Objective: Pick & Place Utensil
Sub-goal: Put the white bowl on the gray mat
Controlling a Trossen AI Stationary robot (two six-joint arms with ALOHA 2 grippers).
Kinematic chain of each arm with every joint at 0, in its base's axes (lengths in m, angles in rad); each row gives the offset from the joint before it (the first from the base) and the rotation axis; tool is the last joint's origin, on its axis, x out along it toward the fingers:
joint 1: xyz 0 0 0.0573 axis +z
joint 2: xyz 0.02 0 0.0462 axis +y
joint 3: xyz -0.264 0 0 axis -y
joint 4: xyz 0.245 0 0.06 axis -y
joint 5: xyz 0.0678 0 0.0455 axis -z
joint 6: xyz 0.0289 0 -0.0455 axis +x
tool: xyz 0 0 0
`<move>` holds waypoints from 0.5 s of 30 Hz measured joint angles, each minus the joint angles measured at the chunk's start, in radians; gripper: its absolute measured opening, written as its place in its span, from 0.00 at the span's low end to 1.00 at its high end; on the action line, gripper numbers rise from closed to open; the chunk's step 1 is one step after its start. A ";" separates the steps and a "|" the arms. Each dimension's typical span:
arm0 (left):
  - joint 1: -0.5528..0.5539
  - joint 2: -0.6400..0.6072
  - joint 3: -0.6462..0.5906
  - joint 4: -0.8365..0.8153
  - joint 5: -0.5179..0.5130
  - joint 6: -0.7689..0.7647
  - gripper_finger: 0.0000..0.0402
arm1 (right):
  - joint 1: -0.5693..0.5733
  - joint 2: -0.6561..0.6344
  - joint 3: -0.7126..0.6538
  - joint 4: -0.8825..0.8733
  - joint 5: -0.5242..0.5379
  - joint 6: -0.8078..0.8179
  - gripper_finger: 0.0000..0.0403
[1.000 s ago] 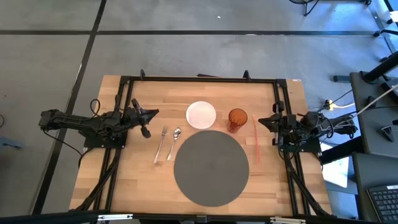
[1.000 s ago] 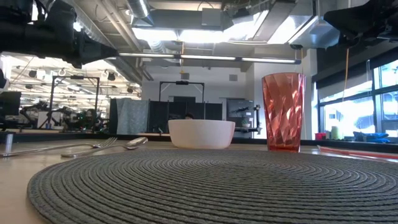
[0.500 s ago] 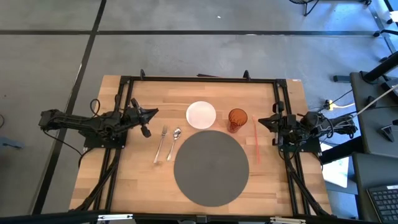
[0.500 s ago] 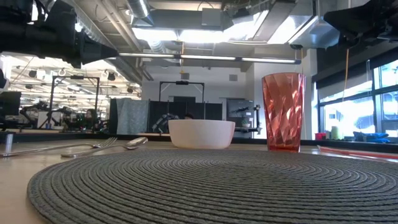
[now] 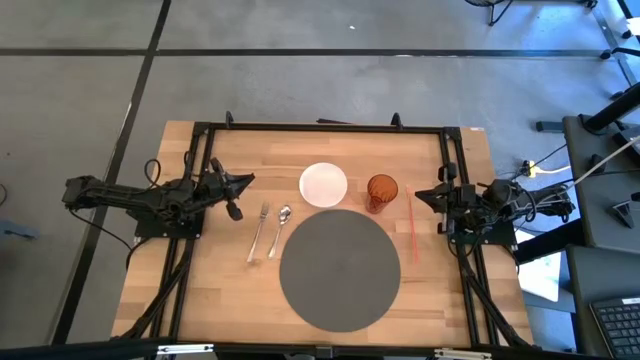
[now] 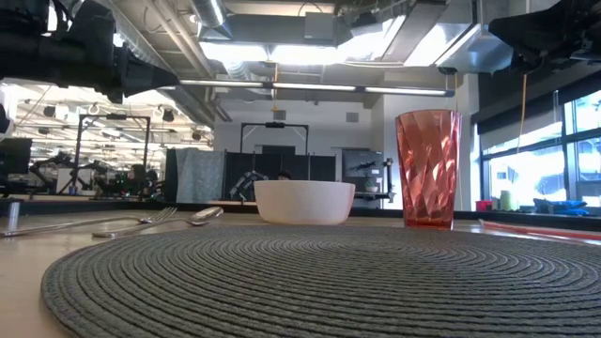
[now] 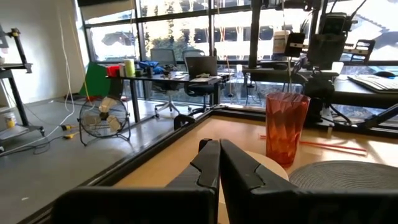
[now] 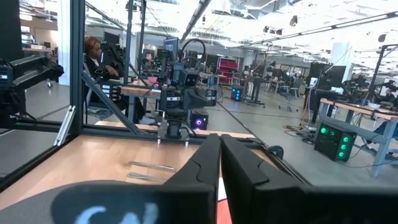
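Observation:
A silver fork (image 5: 259,232) and a silver spoon (image 5: 280,229) lie side by side flat on the wood, left of the round grey placemat (image 5: 339,268); both show low in the low view as the fork (image 6: 94,223) and the spoon (image 6: 202,216). My left gripper (image 5: 243,182) hovers shut at the table's left side, up and left of the fork. My right gripper (image 5: 420,194) waits shut at the right side, beside the red straw (image 5: 411,228). In the wrist views the left gripper (image 7: 219,149) and the right gripper (image 8: 219,144) both have their fingers together.
A white bowl (image 5: 324,184) and an orange tumbler (image 5: 381,192) stand just beyond the placemat's far edge. A black frame (image 5: 320,128) rims the table's far and side edges. Bare wood lies left of the fork. A person sits in the room beyond, in the right wrist view.

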 joint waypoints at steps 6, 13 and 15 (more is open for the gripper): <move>0.000 0.000 0.000 0.000 0.000 -0.002 0.01 | 0.000 0.000 0.000 0.000 0.000 -0.003 0.04; 0.000 0.000 0.000 0.037 0.000 0.013 0.01 | 0.000 0.000 0.000 0.000 0.000 -0.003 0.04; 0.000 0.000 0.000 0.054 0.000 0.043 0.01 | 0.000 0.000 0.000 0.000 0.000 -0.004 0.04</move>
